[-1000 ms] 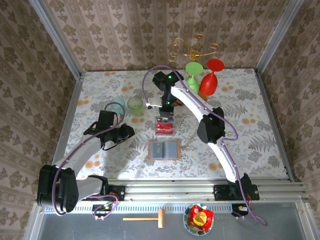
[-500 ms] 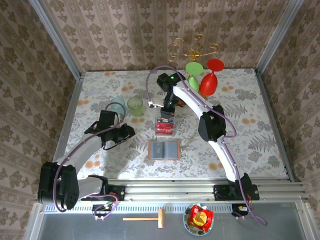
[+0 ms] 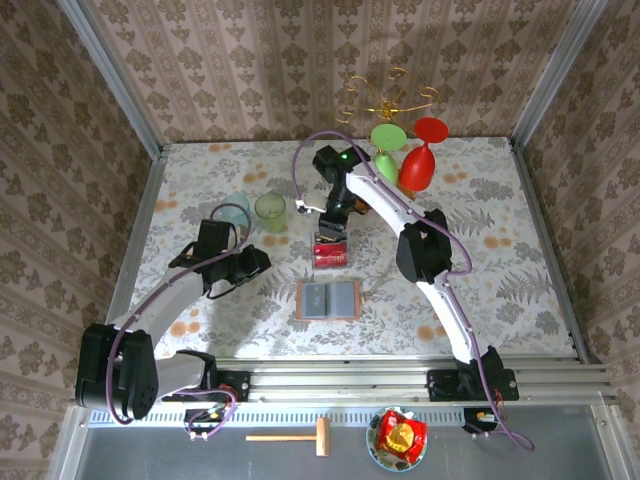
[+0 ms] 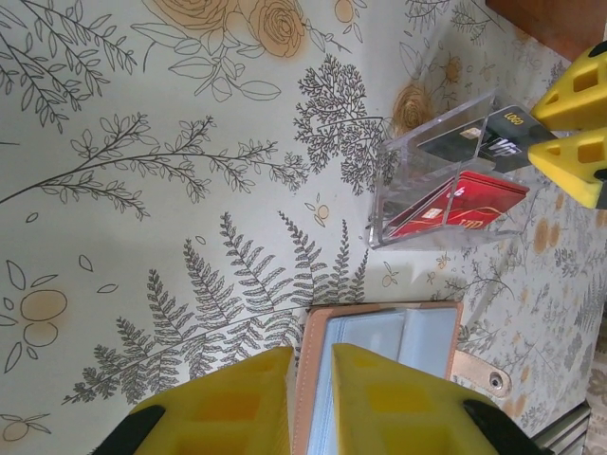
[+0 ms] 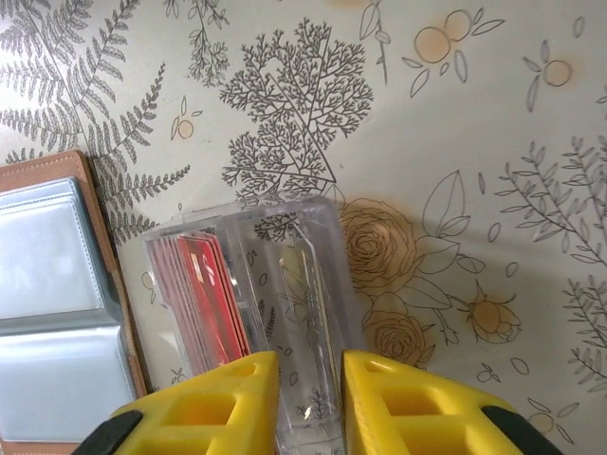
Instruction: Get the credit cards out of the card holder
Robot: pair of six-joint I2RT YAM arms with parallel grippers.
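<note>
just changed: the right gripper is coming down from a little farther back onto the clear box, and its jaws, pressed together a moment ago, are now parting.
right gripper: it is standing slightly open over the far end of the box. In the left wrist view the end of a dark card is lying between its fingers. The gap is looking wider than the card, so I am judging the card let go rather than pinched.
left gripper: it is waiting where it was, left of the card holder, with its jaws a narrow slit apart and holding nothing.
credit cards: the red ones are standing on edge in the box compartment nearest the card holder. The dark card is standing on edge in the next compartment.
card holder: it is lying open and flat on the worktop, on the near side of the box, close to it and apart from both grippers. The pockets in sight are showing blue-grey and seem empty.
meaning for the task: a card is being dropped off, so the emptying is probably at or near its end. Any pocket out of sight is still needing a check.
</note>
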